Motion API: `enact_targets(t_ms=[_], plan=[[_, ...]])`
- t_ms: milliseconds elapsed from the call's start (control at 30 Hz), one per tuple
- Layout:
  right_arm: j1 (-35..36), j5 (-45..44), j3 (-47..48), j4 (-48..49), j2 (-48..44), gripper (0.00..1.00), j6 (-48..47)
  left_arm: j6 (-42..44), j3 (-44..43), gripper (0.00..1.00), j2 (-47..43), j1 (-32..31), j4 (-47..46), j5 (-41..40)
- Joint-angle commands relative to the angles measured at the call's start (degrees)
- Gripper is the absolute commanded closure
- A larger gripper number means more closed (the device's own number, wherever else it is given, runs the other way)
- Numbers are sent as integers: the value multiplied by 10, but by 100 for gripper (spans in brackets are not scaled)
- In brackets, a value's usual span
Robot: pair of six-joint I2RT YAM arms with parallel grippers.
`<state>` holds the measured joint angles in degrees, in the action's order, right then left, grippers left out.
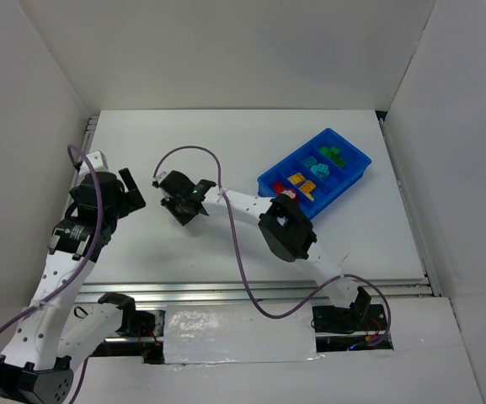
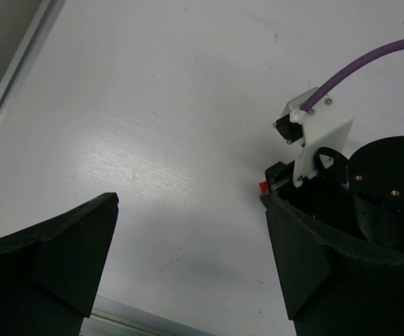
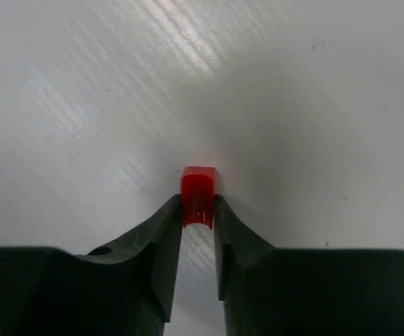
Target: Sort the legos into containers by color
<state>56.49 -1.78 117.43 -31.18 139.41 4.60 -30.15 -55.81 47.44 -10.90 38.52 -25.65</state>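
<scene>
The right pincer [image 3: 198, 201] clamps a red lego [image 3: 198, 180] over the table [image 3: 82, 84], while the left pincer [image 2: 190, 210] is released.

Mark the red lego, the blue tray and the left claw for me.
red lego [image 3: 198, 190], right wrist view, brick's middle
blue tray [image 1: 351, 144], top external view, far rim
left claw [image 2: 190, 210], left wrist view, midway between fingertips

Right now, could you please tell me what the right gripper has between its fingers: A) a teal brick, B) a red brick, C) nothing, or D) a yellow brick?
B: the right wrist view shows the right gripper pinching a small red brick between its two fingertips.
</scene>
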Motion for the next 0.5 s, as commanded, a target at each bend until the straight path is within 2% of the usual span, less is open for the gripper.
enact_targets(t_ms=[0,67,100,133,233,367,467], plan=[[4,-26,22,7,12,72,-1,12,5,1,-4,4,-24,10],[4,-30,13,14,9,82,4,14,5,0,-4,4,-25,11],[4,-39,9,17,6,93,6,15,5,1,-4,4,-26,13],[5,-45,9,16,4,99,10,17,5,0,-5,4,-26,15],[4,-45,-11,16,-18,100,23,18,5,1,-5,4,-26,15],[-5,-53,-88,38,-139,100,32,20,6,1,-7,4,-26,17],[-26,-86,-184,30,-231,100,56,28,10,0,-9,4,-30,38]])
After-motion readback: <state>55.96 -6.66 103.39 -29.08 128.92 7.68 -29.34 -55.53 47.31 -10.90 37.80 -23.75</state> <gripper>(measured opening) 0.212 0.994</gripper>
